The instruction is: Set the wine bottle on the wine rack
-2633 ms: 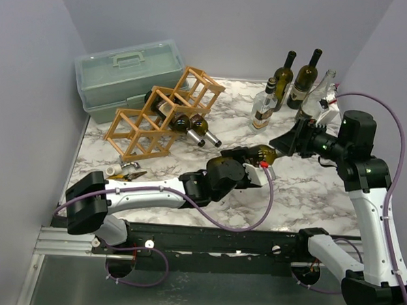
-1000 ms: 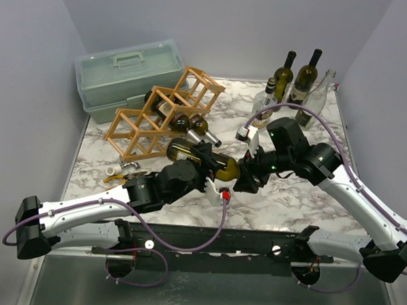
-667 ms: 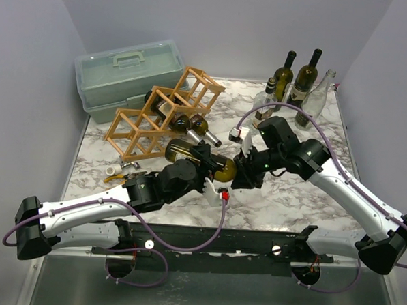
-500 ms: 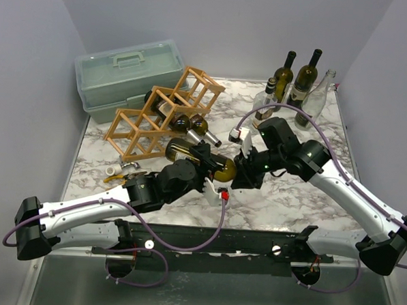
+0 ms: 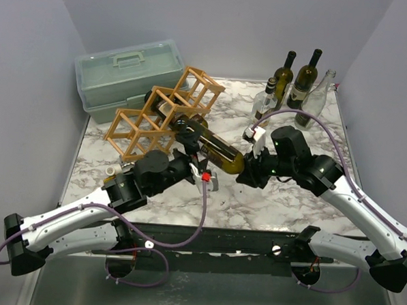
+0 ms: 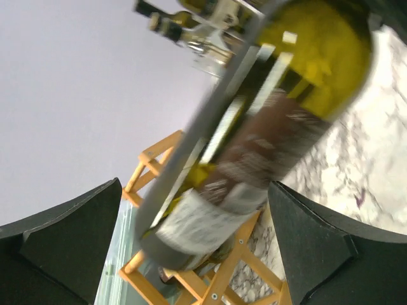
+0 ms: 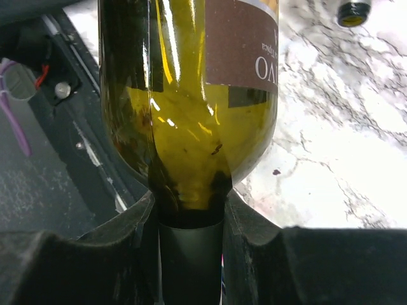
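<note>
A dark green wine bottle [image 5: 220,153] with a brown label hangs nearly level above the table, base toward the wooden wine rack [image 5: 157,119]. My right gripper [image 5: 248,172] is shut on its neck, and the right wrist view shows the neck clamped between both fingers of that gripper [image 7: 189,251] below the bottle's [image 7: 191,95] shoulder. My left gripper [image 5: 193,159] stands wide open round the base end, touching nothing. In the left wrist view the blurred bottle [image 6: 273,133] crosses between that gripper's [image 6: 197,254] spread fingers, with the rack [image 6: 213,279] behind.
A pale green toolbox [image 5: 126,73] stands behind the rack. Several upright bottles [image 5: 304,79] stand at the back right. Other bottles lie in the rack's cells. Small items [image 5: 114,170] lie near the table's left edge.
My left gripper has opened and let go of the bottle, and its arm has drawn back left. The right gripper shut on the neck, and the bottle swung toward the rack.
</note>
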Available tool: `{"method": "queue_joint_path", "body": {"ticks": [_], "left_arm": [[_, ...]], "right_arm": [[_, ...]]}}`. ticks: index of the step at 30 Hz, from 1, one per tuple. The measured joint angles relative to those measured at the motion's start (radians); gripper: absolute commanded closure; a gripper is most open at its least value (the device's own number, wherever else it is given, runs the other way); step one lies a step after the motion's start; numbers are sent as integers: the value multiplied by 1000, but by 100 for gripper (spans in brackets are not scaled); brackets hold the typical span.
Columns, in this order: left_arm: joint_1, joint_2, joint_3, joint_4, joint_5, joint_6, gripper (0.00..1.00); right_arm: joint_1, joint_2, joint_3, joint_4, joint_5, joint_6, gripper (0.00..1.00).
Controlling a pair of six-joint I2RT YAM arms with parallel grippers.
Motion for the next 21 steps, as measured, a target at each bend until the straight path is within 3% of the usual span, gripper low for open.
{"method": "queue_joint_path", "body": {"ticks": [8, 13, 21], "left_arm": [[214, -66, 108, 183, 58, -283, 1], [299, -21, 164, 287, -38, -438, 1], [361, 68, 166, 332, -248, -546, 1]], "right_arm": [[-6, 0, -64, -10, 21, 7, 99], [-6, 7, -68, -8, -22, 5, 99], [10, 117, -68, 1, -66, 14, 99]]}}
